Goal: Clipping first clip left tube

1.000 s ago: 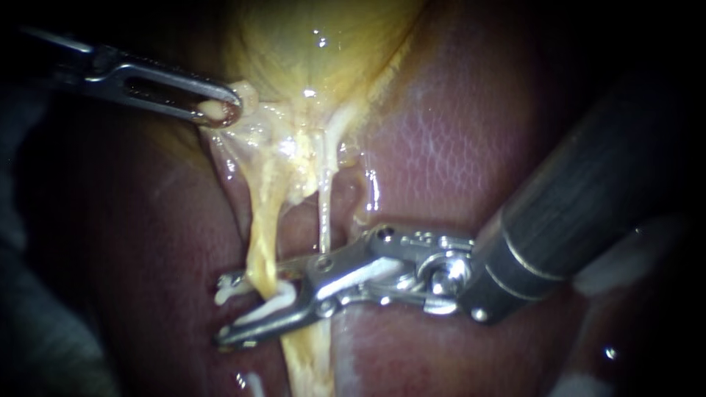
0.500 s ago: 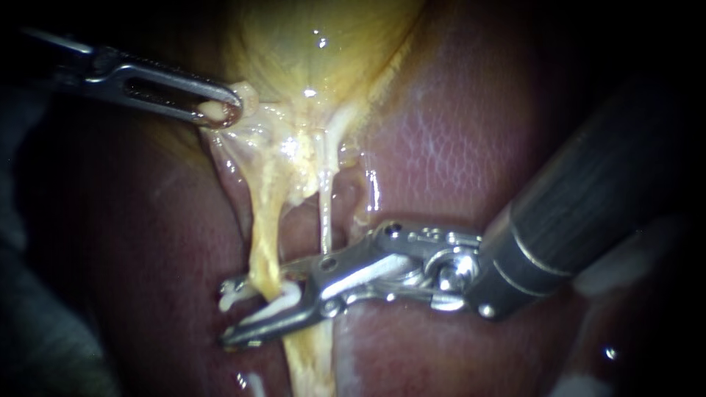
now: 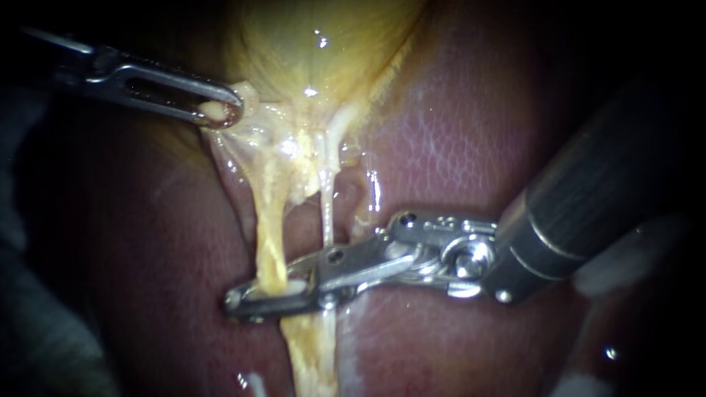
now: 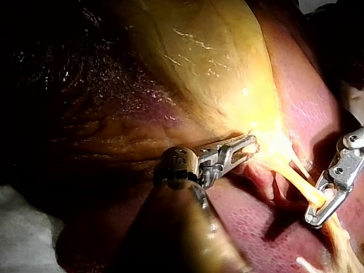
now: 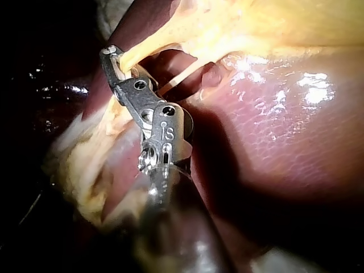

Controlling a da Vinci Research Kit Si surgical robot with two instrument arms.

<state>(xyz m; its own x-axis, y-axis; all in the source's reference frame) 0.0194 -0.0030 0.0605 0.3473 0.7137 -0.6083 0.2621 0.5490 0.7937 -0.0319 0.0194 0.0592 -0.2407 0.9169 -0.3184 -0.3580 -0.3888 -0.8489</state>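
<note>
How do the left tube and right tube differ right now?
The left tube is thick and yellow; the right tube is thin and pale. The left tube lies between the right instrument's jaws, which are shut on a white clip around it. The right tube runs outside them, passing by the hinge, with no clip on it. Both hang down from the gallbladder.
</note>
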